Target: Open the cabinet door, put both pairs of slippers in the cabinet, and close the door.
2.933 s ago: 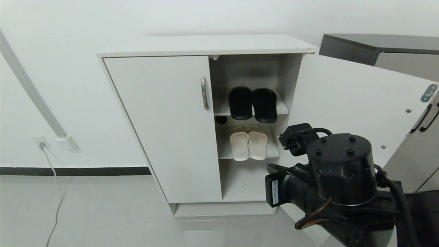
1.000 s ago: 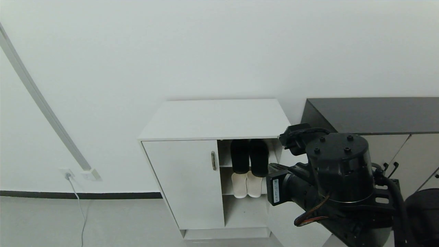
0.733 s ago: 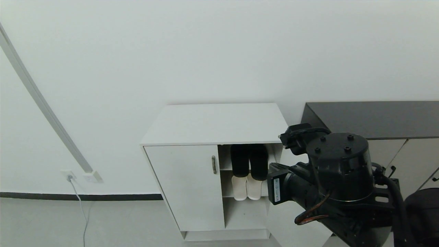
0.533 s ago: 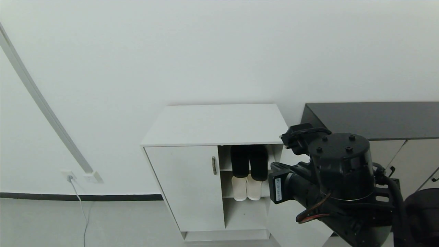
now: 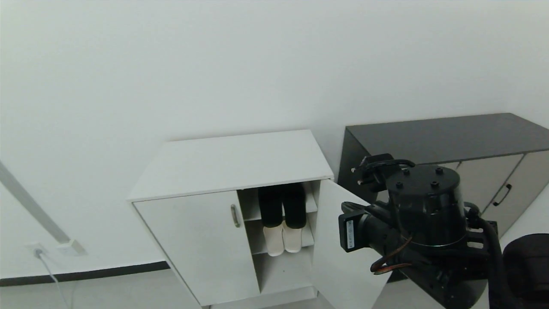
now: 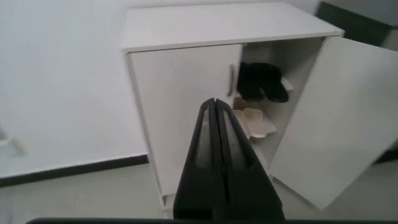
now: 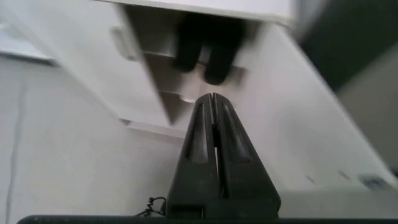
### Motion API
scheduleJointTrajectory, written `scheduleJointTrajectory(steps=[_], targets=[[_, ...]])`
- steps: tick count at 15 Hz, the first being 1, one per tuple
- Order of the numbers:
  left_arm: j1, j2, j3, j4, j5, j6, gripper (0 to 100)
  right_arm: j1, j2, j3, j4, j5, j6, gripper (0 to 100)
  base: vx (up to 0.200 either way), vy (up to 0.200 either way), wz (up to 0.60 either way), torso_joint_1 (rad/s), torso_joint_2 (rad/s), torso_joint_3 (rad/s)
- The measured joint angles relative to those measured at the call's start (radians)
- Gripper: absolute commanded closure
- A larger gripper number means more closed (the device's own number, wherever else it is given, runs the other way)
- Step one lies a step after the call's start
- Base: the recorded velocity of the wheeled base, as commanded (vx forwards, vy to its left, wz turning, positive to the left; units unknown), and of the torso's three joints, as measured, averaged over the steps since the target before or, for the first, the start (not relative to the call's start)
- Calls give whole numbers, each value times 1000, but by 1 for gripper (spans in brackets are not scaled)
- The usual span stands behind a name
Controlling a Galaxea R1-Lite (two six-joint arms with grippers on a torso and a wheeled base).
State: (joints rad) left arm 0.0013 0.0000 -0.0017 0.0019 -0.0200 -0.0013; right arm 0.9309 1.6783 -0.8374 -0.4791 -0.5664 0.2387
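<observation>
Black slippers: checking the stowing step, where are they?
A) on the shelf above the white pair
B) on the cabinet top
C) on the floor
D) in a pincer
A: the black slippers sit on a shelf above the white slippers, inside the cabinet.

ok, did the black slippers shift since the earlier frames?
No. The black slippers sit on the upper shelf of the cabinet, directly above the white slippers, as before; the whole head view shifted, so the camera moved.

Lighting: bright, even, diffuse across plain white wall (image 5: 257,64). Soft shadow inside open compartment of white wooden cabinet (image 5: 231,163), lower centre.
</observation>
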Motion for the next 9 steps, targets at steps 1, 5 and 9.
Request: scheduleJointTrajectory(steps=[1,5,9], targets=[[0,0,0,0,0,0,100,-8,4,0,-6,0,0,100,0,0,0,0,0,0],[-1,0,0,0,0,0,100,-29,30,6,-44,0,-15,100,0,0,0,0,0,0],[0,0,0,0,0,0,100,-32,39,9,-52,-1,-15,100,-100,0,0,1,1,4]])
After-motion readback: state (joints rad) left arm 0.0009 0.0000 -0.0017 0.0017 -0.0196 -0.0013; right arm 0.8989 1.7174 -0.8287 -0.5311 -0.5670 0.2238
